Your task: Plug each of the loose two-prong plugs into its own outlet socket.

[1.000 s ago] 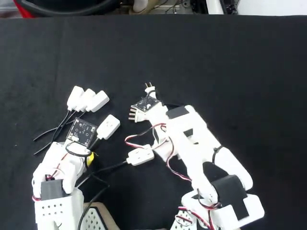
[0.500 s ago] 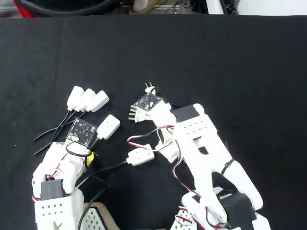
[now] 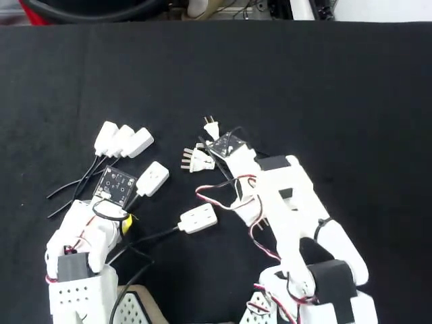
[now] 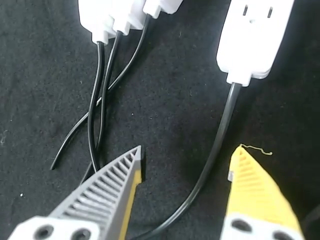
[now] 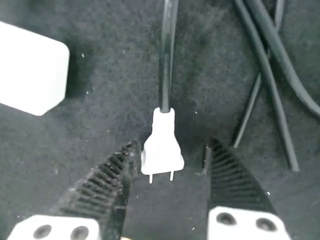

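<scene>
Plug [image 5: 162, 150] lies between jaws of right end effector [image 5: 171, 147].

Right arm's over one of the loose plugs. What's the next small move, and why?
Probably close the right tool on the white plug. In the right wrist view its fingers stand open on either side of the plug's body, prongs pointing back toward the wrist, so it looks lined up. Height is hard to judge, so close slowly.
</scene>
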Tool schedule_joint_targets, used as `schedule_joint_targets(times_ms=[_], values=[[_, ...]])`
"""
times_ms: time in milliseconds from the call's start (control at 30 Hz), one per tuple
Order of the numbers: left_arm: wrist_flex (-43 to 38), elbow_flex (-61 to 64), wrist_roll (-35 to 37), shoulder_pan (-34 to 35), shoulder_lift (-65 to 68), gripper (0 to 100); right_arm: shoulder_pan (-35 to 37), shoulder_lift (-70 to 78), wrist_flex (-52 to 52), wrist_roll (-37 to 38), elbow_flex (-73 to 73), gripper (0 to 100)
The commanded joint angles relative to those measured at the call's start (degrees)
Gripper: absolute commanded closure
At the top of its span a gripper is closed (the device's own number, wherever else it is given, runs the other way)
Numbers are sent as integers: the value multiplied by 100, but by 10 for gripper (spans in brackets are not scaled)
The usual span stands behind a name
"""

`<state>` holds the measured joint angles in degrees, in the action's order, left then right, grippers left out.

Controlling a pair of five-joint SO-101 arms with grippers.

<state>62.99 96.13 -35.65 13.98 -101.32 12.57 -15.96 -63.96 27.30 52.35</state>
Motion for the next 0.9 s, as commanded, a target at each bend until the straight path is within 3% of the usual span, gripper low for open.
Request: schedule_joint_targets(times_ms=[0, 267, 600, 867], values=[[-88, 31, -35, 13, -9, 719, -79, -22, 97, 35, -22, 791], [-88, 31, -35, 13, -9, 719, -62, -92, -18, -202, -66, 789], [-97, 31, -35, 13, -9, 719, 510, -1508, -774, -677, 48, 789], [-97, 31, -35, 13, -9, 719, 607, -690, -598, -633, 48, 790]])
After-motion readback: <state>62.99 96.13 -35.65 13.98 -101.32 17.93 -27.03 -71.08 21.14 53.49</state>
